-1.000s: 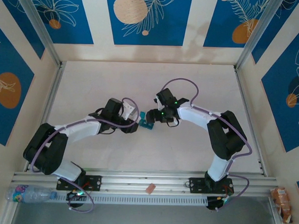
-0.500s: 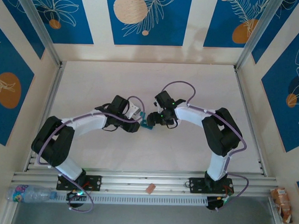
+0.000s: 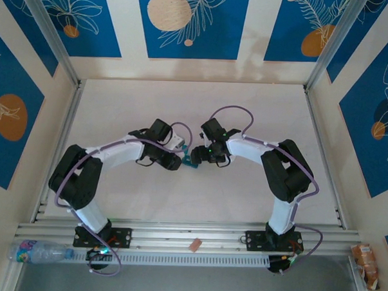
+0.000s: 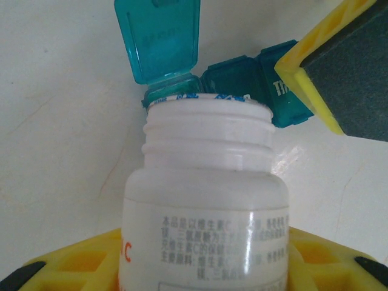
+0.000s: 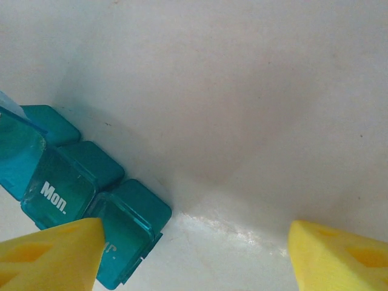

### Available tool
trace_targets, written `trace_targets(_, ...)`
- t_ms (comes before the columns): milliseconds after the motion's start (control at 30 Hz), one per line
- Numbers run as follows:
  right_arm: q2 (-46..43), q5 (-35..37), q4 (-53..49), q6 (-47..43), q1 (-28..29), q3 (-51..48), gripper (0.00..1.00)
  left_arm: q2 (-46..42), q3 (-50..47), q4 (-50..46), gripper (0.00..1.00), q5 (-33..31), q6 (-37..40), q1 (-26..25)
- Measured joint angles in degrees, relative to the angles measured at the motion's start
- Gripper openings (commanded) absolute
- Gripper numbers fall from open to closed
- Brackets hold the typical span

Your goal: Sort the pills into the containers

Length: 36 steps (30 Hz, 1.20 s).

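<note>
The containers are a teal pill box of three square compartments, lying mid-table. One end lid stands open. My left gripper is shut on an uncapped white bottle with an orange band; its mouth is tipped against the open compartment. In the top view the bottle sits just left of the box. My right gripper stands open, its left finger against the box's other end and bare table between the jaws. The pills are hidden.
The right gripper's yellow and black finger sits at the box's right end in the left wrist view. Metal rails run along the near edge, with a plastic water bottle and a snack packet outside them.
My left arm has turned its gripper a little, keeping the bottle at the pill box. The right gripper has lowered slightly and stays by the box.
</note>
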Motion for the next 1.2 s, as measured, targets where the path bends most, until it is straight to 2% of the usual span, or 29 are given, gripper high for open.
trace_targets(367,0.02,-0.17,0.0,0.02,-0.31,0.0,0.79,3.87,5.16,-6.88,0.0,-2.05,2.01,-0.46)
trace_targets(1200,0.02,-0.17,0.0,0.02,-0.37,0.0,0.79,9.62,13.88,-16.13,0.0,-6.99,4.72,-1.81)
